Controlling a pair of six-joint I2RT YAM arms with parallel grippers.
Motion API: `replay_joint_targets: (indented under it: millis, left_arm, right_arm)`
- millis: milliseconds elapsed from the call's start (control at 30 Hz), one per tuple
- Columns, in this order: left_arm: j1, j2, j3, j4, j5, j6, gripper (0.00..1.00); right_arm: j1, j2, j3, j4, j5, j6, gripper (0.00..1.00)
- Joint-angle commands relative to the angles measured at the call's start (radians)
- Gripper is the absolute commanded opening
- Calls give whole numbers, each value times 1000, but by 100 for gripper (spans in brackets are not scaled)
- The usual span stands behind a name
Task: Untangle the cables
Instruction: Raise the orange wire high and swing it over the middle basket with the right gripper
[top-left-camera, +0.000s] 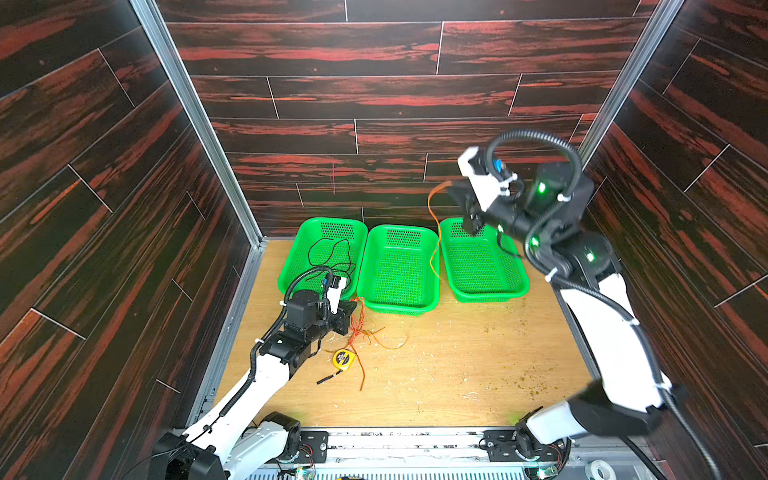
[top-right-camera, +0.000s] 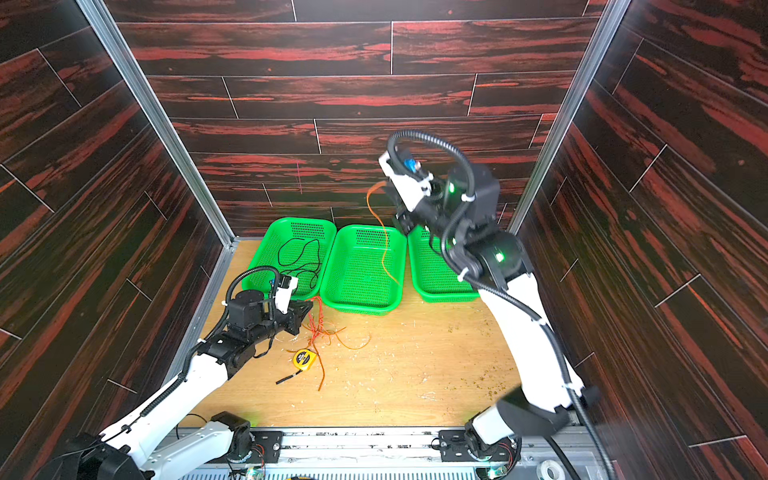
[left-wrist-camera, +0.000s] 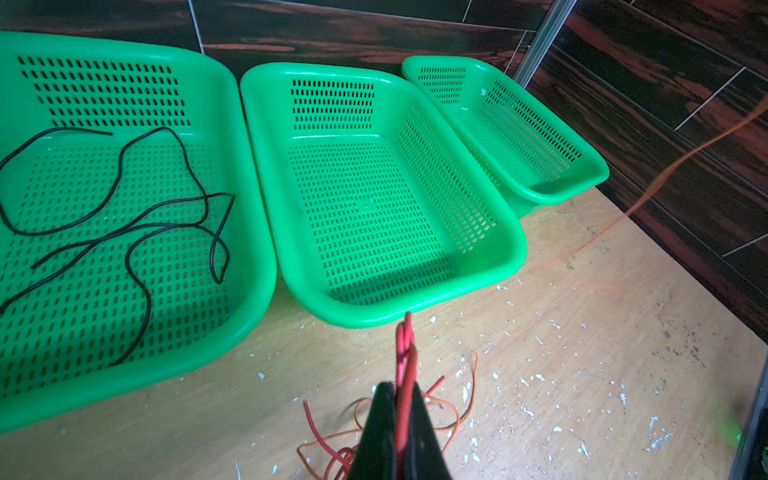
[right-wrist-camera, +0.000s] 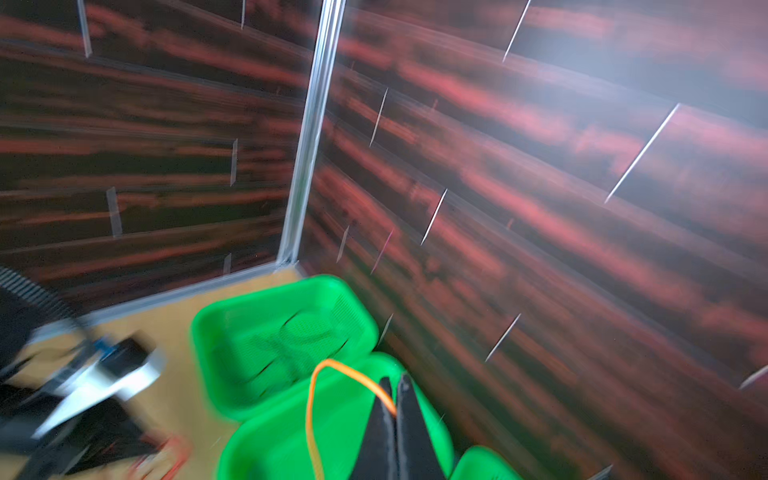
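Green mesh baskets (top-left-camera: 399, 282); cable (right-wrist-camera: 308, 411) apparently orange.

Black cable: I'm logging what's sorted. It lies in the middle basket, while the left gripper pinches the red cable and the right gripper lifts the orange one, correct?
No: the black cable lies in the leftmost basket, not the middle basket, as the left wrist view and both top views show. The rest holds.

We find no legible text, brand, number or sign in any view. The only candidate, a dark round label on the yellow tape measure (top-left-camera: 343, 359), seen in both top views, is too small for us to read.
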Motion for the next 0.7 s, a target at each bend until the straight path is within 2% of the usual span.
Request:
replay_joint_targets:
  millis: [0, 200, 367, 500, 667]
  left_arm:
    - [-19, -16, -17, 17, -11, -10, 0]
    - [-47, -4, -18, 24, -21, -16, 0]
    - [-60, -4, -23, 26, -18, -18, 0]
    - [-65, -6, -24, 28, -17, -19, 0]
    - [-70, -23, -27, 28, -16, -25, 0]
  right_arm:
    - [5, 96, 137, -10, 12, -99, 0]
    - [5, 215, 318, 36, 42, -157, 0]
    - [4, 246, 326, 111, 31, -170, 0]
    - [3, 286, 293, 126, 31, -168, 0]
    - [-11, 333, 109, 211, 133, -188, 0]
